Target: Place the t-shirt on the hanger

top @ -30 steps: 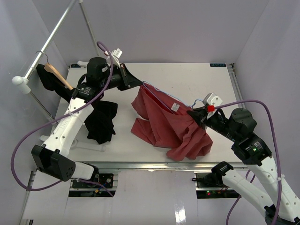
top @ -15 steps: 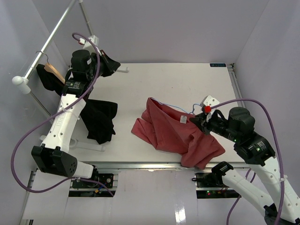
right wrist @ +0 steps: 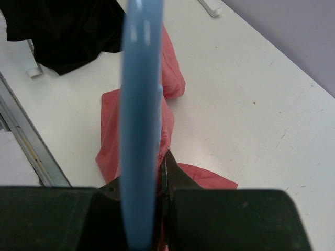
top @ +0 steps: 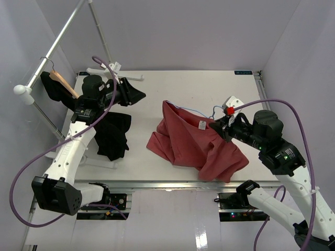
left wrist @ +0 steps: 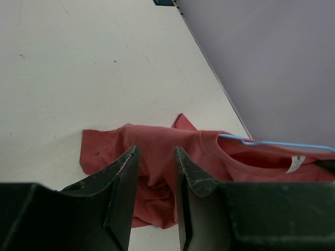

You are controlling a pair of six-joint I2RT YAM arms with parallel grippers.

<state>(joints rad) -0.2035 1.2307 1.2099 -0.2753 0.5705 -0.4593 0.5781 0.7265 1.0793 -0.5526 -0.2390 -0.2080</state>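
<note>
Here the right tool (top: 220, 125) is clenched on the hanger (top: 189, 110); its wrist view shows the light-blue wire pinched between the fingers and running straight up the picture. From that grip the hanger's long axis runs away from the right arm, toward the far left of the surface (top: 183, 83), and the t-shirt (top: 193, 146) hangs and pools beneath it, partly lifted at the right tool and otherwise crumpled on the surface near the front edge. The left tool (top: 140, 95) is released, its fingers standing apart with nothing between them, and it hovers over the left half of the surface, above the black garment (top: 112, 136) and well apart from the t-shirt. From that tool the t-shirt lies to the robot's right and somewhat nearer the front edge. The left wrist view looks along this line: the collar (left wrist: 246, 163) faces the tool, the blue wire crosses over the neck opening, and a white label (left wrist: 294, 163) hangs inside it. How far the wire is threaded into the neck cannot be told. The left arm is the nearer one to the slack, far-left side of the cloth, while the right arm is taken up with the hanger. The coming move, by this reading, turns on the left tool travelling rightward across the surface to reach the collar or shoulder cloth beside the hanger's free end.
</note>
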